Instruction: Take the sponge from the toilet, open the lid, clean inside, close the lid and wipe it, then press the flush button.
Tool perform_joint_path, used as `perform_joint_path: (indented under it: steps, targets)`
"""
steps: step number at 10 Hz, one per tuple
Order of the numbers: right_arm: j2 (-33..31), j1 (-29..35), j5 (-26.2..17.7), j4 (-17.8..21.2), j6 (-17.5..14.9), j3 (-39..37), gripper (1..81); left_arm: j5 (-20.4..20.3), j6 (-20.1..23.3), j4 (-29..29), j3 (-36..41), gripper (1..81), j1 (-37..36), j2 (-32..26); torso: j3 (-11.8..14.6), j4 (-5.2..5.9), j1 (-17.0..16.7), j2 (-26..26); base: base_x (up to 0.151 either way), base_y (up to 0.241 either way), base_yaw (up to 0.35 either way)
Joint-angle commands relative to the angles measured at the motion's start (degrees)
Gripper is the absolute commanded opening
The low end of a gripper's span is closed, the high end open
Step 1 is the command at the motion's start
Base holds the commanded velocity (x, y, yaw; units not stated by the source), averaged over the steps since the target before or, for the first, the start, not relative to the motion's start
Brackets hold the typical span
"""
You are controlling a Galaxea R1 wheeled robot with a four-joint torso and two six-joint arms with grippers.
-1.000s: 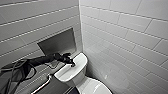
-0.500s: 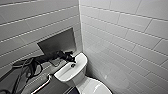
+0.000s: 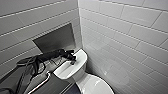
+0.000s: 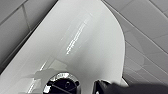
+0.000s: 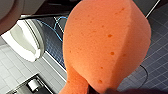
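The white toilet (image 3: 82, 75) stands in the tiled corner with its lid (image 3: 98, 86) down. My left arm reaches in from the left, and my left gripper (image 3: 72, 60) is shut right over the flat tank top (image 3: 75, 67). In the left wrist view the chrome flush button (image 4: 61, 86) sits close beneath that gripper on the glossy tank top (image 4: 82, 45). The orange sponge (image 5: 105, 47) looms large in the right wrist view, and my right gripper (image 5: 105, 90) is shut on its narrow waist. Behind the sponge I see the toilet (image 5: 26, 40) from the side.
White tiled walls close in at the back and right. A grey recessed panel (image 3: 56, 40) lies behind the tank. A metal rail (image 3: 41, 81) runs beside the toilet at lower left. A blue cable (image 5: 56, 27) lies over the dark floor, and a paper holder (image 5: 32, 85) shows at lower left in the right wrist view.
My left gripper has edged forward and down, closer onto the tank top. The toilet and the lid have not moved.
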Motion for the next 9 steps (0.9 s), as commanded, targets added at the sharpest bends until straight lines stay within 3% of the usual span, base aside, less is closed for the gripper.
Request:
perform_joint_path:
  steps: [1, 9]
  targets:
    - [-0.3, -1.3, -5.2, 0.6, 0.0, 0.6, 1.0, 1.5, 0.5, 3.8, -3.9, 1.0, -11.2, -2.0, 0.0, 0.00, 0.0, 0.0, 0.000, 0.000, 0.000]
    - [-0.3, -1.1, -5.2, 0.6, -0.1, 0.8, 1.0, 3.1, 0.5, 6.6, -4.2, 1.0, -14.2, -7.7, 0.0, -0.06, 0.0, 0.0, 0.000, 0.000, 0.000]
